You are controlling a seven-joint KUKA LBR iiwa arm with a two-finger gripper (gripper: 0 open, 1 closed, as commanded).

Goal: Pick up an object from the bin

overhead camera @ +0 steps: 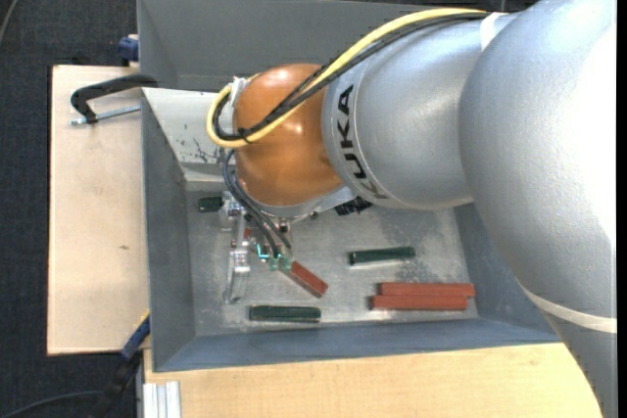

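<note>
My gripper (259,275) reaches down into the front left part of the bin, below the orange cover on the wrist. Its two fingers stand apart, so it is open, and I see nothing held between them. The left finger (236,271) points down to the bin floor. A small red-brown block (307,280) lies tilted just to the right of the right finger, touching or almost touching it. A dark green stick (284,313) lies flat on the floor just in front of the gripper.
Another dark green stick (382,256) and two long red bars (423,296) lie to the right. A small dark piece (209,204) sits near the left wall. A white sheet (186,127) leans in the back left corner. The arm covers the bin's right and back.
</note>
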